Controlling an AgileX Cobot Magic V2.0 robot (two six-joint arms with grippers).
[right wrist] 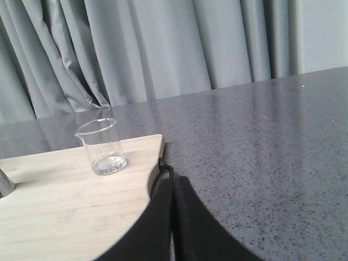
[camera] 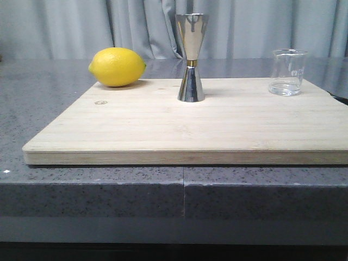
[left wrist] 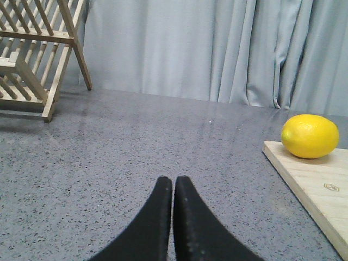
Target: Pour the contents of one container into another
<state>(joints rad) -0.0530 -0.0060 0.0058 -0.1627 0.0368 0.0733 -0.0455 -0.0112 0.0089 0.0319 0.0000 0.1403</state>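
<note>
1. Cutting board (camera: 163,130): pale wood, lying flat on the grey stone tabletop (camera: 43,92), carrying all three items along its far edge.
2. Jigger (camera: 191,57): polished steel, double-ended, upright at the middle of the board's far edge. Its contents could not be read from the front view, the upper cup being seen from the side.
3. Beaker (camera: 287,72): clear glass, upright at the board's far right corner, well apart from the jigger; a shallow layer of clear liquid seemed to lie at its base.
4. Lemon (camera: 117,67): at the far left corner, partly overhanging the board's edge.
5. Left gripper (left wrist: 173,187): fingers pressed together, holding nothing, over bare tabletop off the board's left edge; a wooden rack (left wrist: 32,54) stood beyond.
6. Right gripper (right wrist: 172,182): fingers likewise together and empty, at the board's right edge, near the beaker.
7. Stage: both vessels standing, both grippers free; this suited either liquid awaiting transfer or a pour completed.
8. Handling note: any pour here would call for a grip low on the vessel wall, a slow tilt, and the spout held over the receiving rim.
</note>
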